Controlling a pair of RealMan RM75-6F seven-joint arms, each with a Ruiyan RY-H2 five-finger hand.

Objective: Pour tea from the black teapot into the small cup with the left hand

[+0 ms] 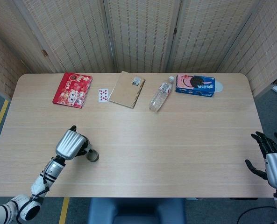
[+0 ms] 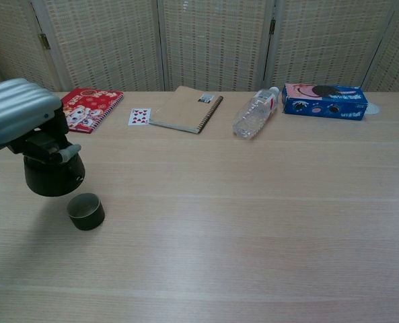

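Note:
My left hand [image 2: 17,114] grips the black teapot [image 2: 51,176] from above, holding it just over the table at the near left. In the head view the left hand [image 1: 70,143] covers most of the pot. The small dark cup [image 2: 85,210] stands upright on the table right in front of the pot, a little to its right; its top also shows in the head view as the cup [image 1: 92,156] beside my hand. My right hand [image 1: 271,156] hangs past the table's near right corner, fingers spread, holding nothing.
Along the far edge lie a red booklet [image 1: 73,89], a playing card [image 1: 103,94], a brown spiral notebook [image 1: 127,89], a clear plastic bottle [image 1: 160,94] on its side and a blue cookie box [image 1: 195,85]. Woven screens stand behind the table [image 1: 175,144].

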